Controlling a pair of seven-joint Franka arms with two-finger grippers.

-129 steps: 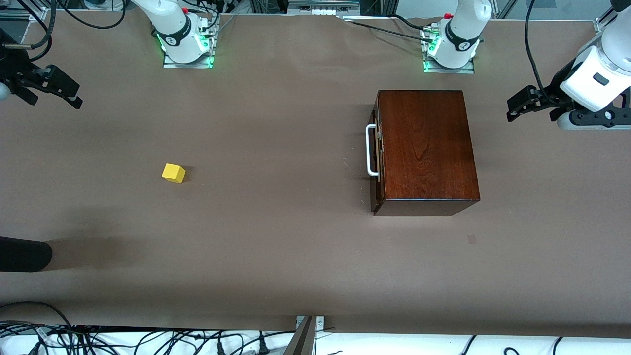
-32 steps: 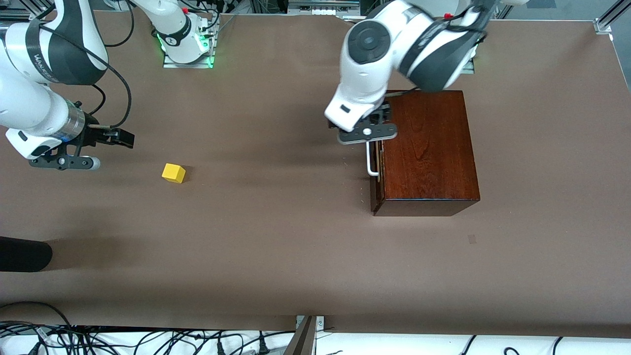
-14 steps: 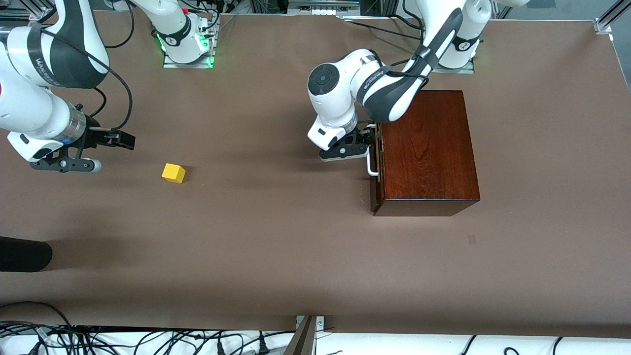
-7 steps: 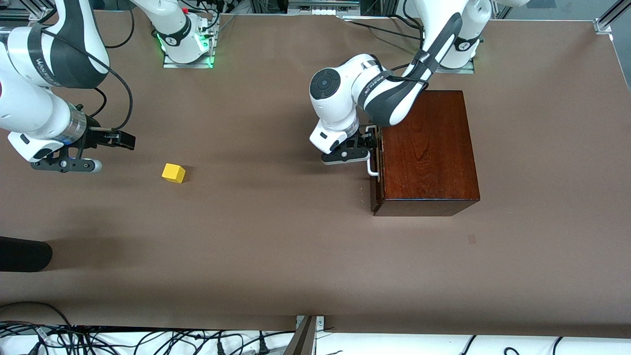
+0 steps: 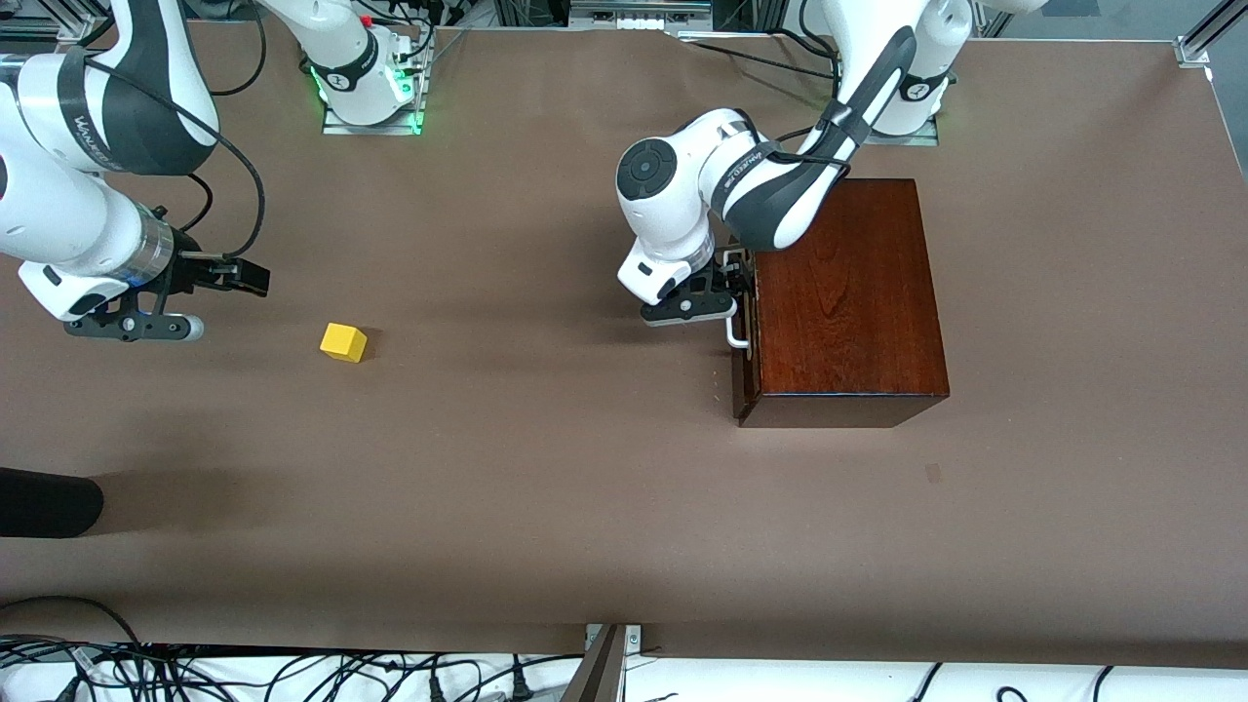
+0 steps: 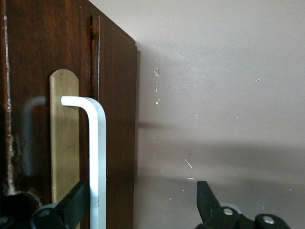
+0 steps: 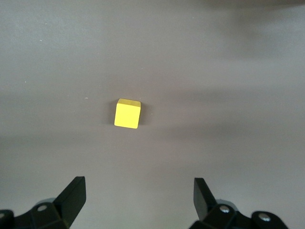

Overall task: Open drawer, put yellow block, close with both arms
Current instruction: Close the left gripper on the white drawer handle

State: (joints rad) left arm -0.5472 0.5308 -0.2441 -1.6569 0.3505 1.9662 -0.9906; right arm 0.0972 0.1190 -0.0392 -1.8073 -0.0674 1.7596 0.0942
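**Left gripper lines up on the drawer handle while the right waits by the block**

Toward the right arm's end of the table, the right gripper hangs high over the bare table, fingers spread wide and holding nothing. The yellow block lies just beside it, a little nearer the front camera and in plain sight of its wrist camera. This arm looks to be waiting, placed for a quick pick once there is somewhere to put the block.

Toward the left arm's end, the drawer sits shut in the wooden box. The left gripper is at the white handle, fingers open, the bar between them but not yet clamped, probably so that closing gives a firm hold for pulling.
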